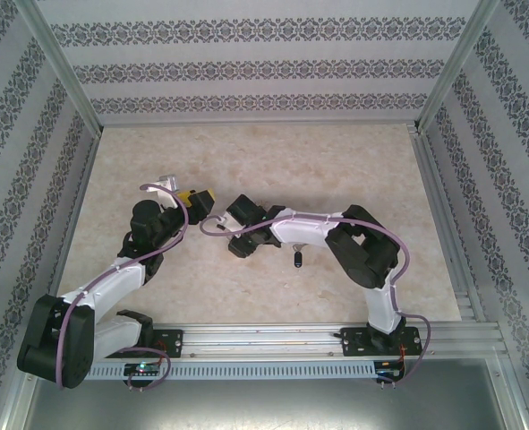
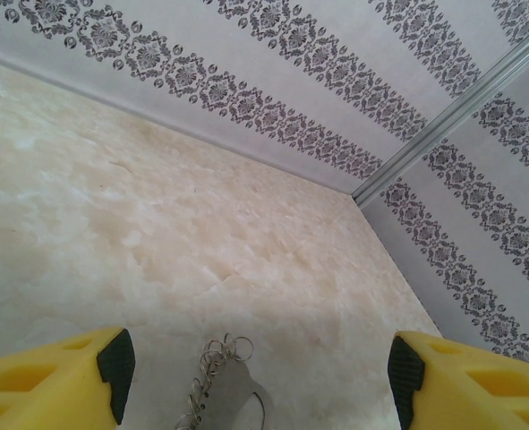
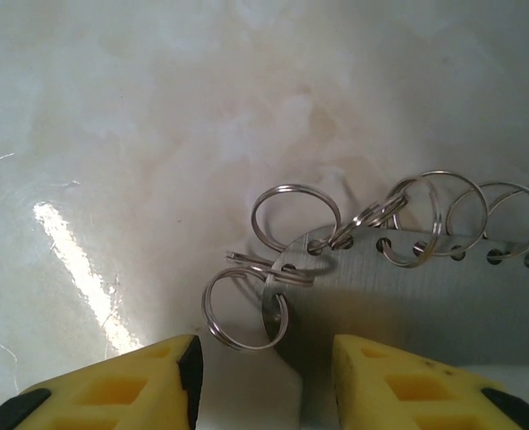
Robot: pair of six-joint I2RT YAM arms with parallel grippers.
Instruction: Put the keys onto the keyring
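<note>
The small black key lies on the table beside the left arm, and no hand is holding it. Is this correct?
Not quite. The key lies beside the right arm, just on its near side, not beside the left one. The top external view shows this. The rest stands: it lies on the table, and no hand is holding it.
</note>
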